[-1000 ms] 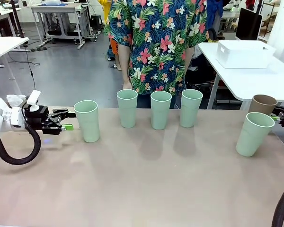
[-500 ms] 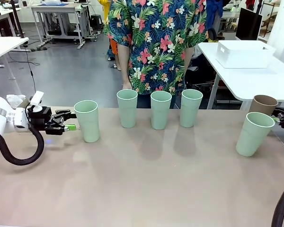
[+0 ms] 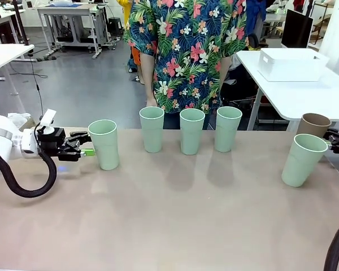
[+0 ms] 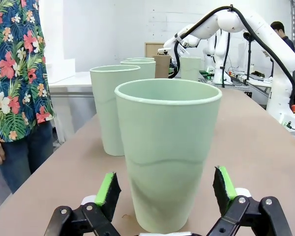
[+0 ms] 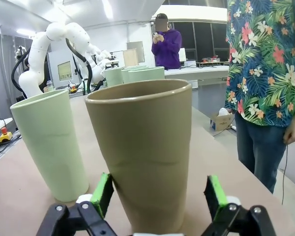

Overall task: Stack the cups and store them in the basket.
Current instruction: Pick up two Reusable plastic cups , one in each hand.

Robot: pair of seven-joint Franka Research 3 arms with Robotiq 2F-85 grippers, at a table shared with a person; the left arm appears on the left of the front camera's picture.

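barely begun, by the look of it: all six cups stand upright and single on the tan table (image 3: 169, 226), none nested in another and none stored away. the left gripper (image 4: 166, 187) lies low and level at the table's left end, its jaws spread wide just short of the leftmost mint cup (image 3: 104, 145), green pad tips only reaching its near edge but not pressing it, so nothing is held. the right gripper (image 5: 159, 194) is likewise wide open, straddling the tan-brown cup (image 3: 314, 125) at the far right edge without gripping it. another mint cup (image 3: 302, 160) stands just beside that one, nearer the robot. three more mint cups (image 3: 192, 131) make a row at the far middle, in front of a person (image 3: 186, 51) in a flowered shirt who touches nothing. the white basket (image 3: 291, 70) sits on a separate white table (image 3: 327, 96) behind and to the right (its inside cannot be seen from here), well apart from the cups. left to do, i judge: close on both cups, nest all six, then carry the stack to the basket.
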